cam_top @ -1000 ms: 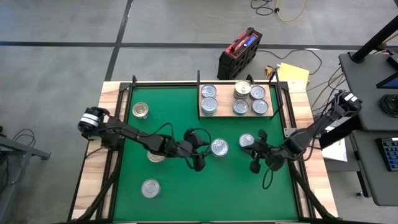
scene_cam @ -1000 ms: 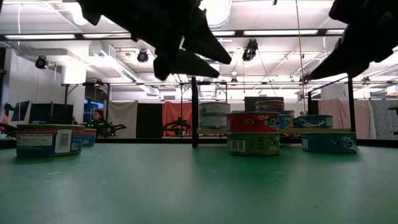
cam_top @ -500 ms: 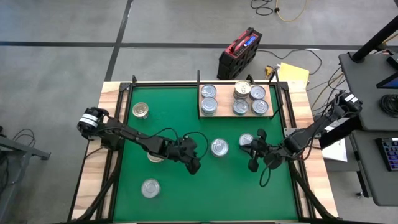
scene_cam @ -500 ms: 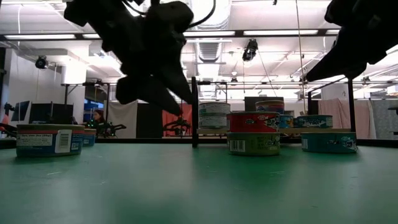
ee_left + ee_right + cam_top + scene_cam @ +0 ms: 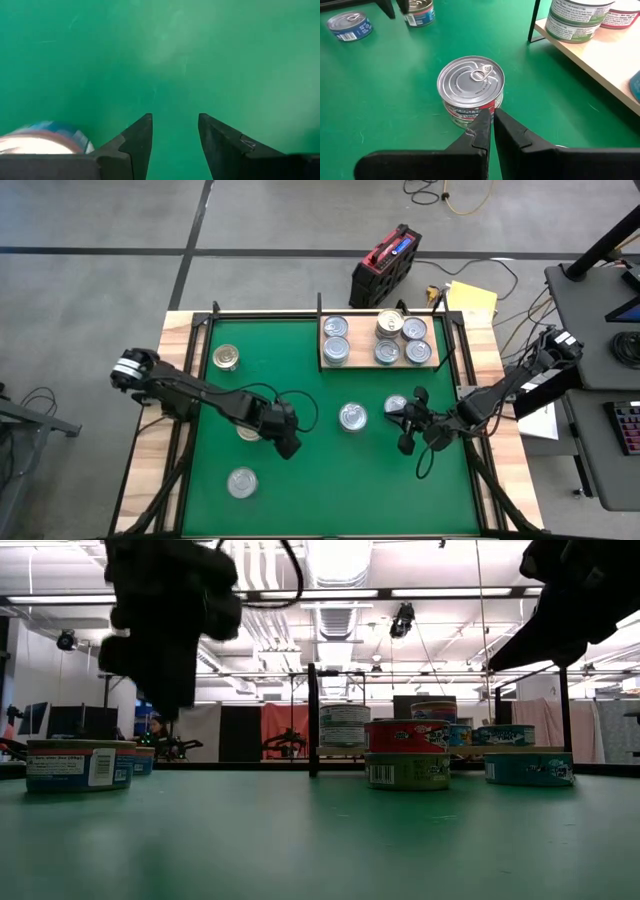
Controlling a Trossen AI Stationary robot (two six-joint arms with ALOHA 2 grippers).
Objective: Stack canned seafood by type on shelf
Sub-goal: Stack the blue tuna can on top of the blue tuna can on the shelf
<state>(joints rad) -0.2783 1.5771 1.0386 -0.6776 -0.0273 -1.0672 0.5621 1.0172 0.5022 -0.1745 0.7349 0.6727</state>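
1. Reaching in from the left edge of the table, the left arm is stretched low across the green mat (image 5: 330, 470), with the left gripper (image 5: 288, 446) held above bare mat left of centre.
2. A moderate gap is seen between the left gripper's fingers (image 5: 135, 142) in the left wrist view; nothing is held between them, and only green mat lies under the gap.
3. One tin (image 5: 249, 430) is mostly hidden under the left arm just behind the gripper; its rim is glimpsed beside the fingers in the wrist view.
4. The right arm is bent in from the right edge, and the right gripper (image 5: 407, 444) is kept low over the mat on the right side.
5. The right gripper's fingers (image 5: 482, 131) are pressed together with nothing between them; their tips are pointed at a silver-lidded tin (image 5: 470, 88) with a red label, close by but apart from it.
6. The shelf (image 5: 433, 363) is set at the mat's far edge, right of centre, and is loaded with tins at six positions (image 5: 388, 352) in two rows, more than one position being stacked (image 5: 390, 323).
7. Loose tins are spread over the mat: a gold-lidded one (image 5: 226, 358) at the far left, one (image 5: 242, 482) near the front left, a stack of two at centre, and one (image 5: 396, 407) beside the right gripper.
8. Open mat is left along the front edge and between the two grippers; dark frame posts are stood at the mat's corners and beside the shelf.
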